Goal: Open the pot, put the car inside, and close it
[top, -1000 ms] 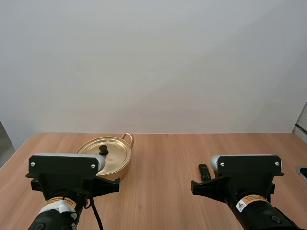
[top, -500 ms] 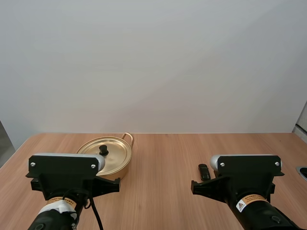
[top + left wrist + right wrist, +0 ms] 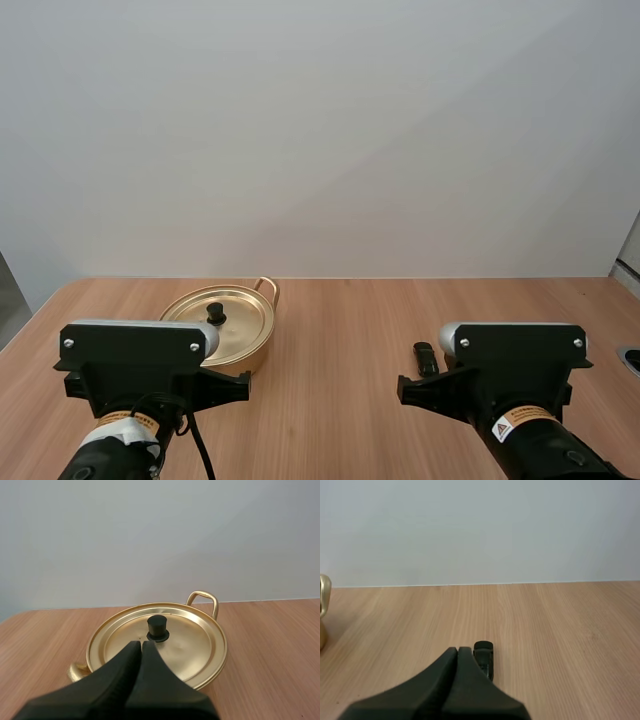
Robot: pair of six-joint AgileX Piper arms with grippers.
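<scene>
Above table [image 3: 340, 330]: left gripper [image 3: 141, 644], right gripper [image 3: 457, 651] closed (empty).

A wooden table [image 3: 340, 330] is lying under and ahead of the left claw [image 3: 140, 644] and the right claw [image 3: 458, 651]. A plain pale wall [image 3: 320, 130] is standing beyond the table's far edge, well ahead of both claws.
</scene>
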